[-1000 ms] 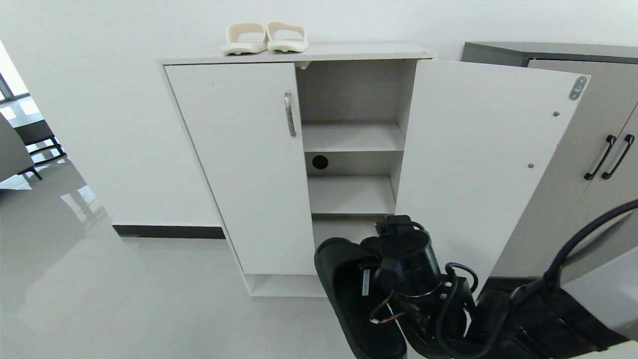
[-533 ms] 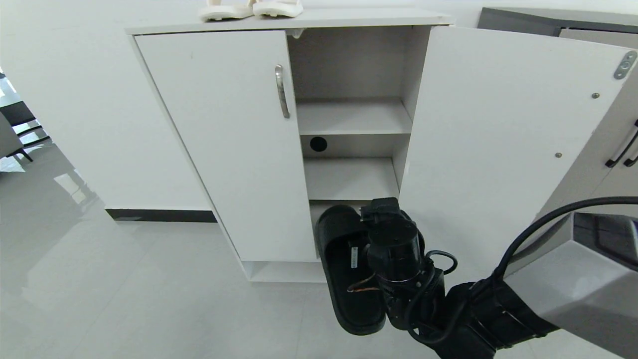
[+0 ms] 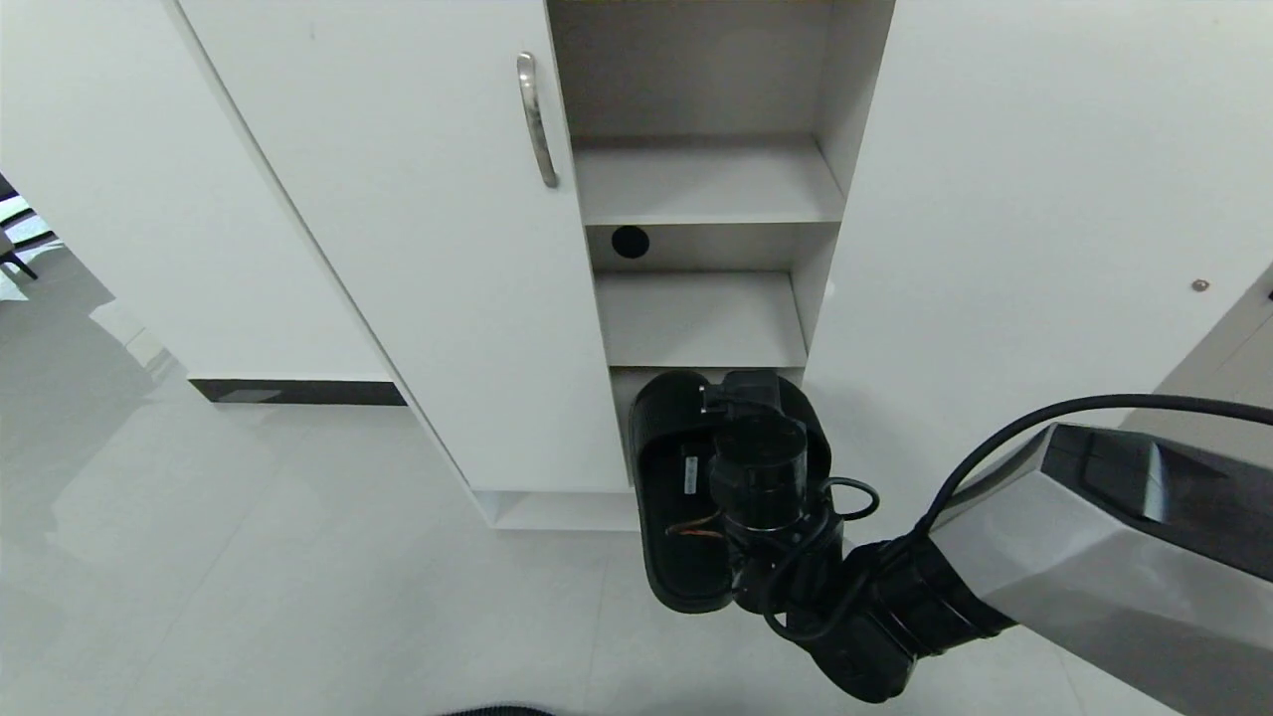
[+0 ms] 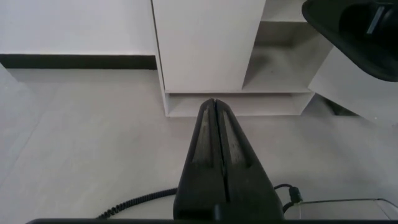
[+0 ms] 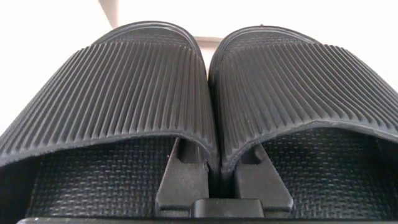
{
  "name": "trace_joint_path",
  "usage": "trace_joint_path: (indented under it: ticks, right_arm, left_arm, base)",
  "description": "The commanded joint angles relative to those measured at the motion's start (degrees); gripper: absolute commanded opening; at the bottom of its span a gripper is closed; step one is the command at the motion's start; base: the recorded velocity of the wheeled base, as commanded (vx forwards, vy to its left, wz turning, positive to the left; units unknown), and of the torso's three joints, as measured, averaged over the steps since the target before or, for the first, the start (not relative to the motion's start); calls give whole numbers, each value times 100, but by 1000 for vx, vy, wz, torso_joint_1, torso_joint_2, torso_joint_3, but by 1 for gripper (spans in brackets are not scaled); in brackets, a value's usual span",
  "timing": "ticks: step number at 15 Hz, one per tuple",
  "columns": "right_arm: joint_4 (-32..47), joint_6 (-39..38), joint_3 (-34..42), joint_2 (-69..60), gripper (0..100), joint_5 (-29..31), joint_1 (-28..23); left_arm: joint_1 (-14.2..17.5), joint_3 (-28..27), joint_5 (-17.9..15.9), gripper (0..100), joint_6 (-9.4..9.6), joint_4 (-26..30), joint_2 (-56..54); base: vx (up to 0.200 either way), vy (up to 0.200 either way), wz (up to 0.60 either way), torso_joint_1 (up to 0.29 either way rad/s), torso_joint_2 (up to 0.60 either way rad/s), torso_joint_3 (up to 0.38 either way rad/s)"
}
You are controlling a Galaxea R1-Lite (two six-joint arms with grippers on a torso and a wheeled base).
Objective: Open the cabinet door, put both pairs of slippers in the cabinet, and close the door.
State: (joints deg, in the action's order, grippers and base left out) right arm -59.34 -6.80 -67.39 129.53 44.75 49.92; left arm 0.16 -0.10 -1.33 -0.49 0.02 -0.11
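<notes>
Our right tool [image 5: 217, 171] is clamped on the black slippers [image 3: 681, 517]. Its two fingers [image 5: 180, 180] sit one inside each slipper and pinch the inner walls together, so the pair hangs as one bundle, toes forward. Our left tool [image 4: 216, 124] has its fingers pressed together with nothing between them, low over the floor [image 4: 74, 137] in front of the cabinet's foot.

Over the last second the whole head view has slid, so the camera has come closer and dipped. Beyond that, the pair itself has gained on the cabinet [image 3: 855, 149]. It was down in front of the base and skewed, and now it is squared to the opening, with its toes at the mouth of the bottom compartment, just under the lower shelf [image 3: 701, 318]. The right door [image 3: 995, 249] stands wide open beside the arm. The left door [image 3: 398, 249], with its handle [image 3: 535, 119], is closed.

We judge the first step done and the first pair about to be placed. The toes seem to have little room under that shelf's front edge and beside the open door, so a straight, level push looks safest. The cream pair, on the cabinet top a second ago, and the closing of the door are yet to come.
</notes>
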Motion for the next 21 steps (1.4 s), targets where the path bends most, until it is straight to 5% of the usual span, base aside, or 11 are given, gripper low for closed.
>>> trace_joint_path:
  ticks: [1,9,21]
  right_arm:
    - [-16,3,-160,170,0,16,-70]
    - [-1475,891,-310,266,0,122,-123]
    - [-1317,926,-222,337,0,341,-316]
  left_arm:
    - [2,1,1,0,-4,-2,11]
    - [2,10,10,0,-4,-2,11]
    - [2,10,10,0,-13,-2,11]
  base:
    - [0,0,0,2,7,-198]
    - [0,0,0,2,1,-76]
    - [0,100,0,-1,0,0]
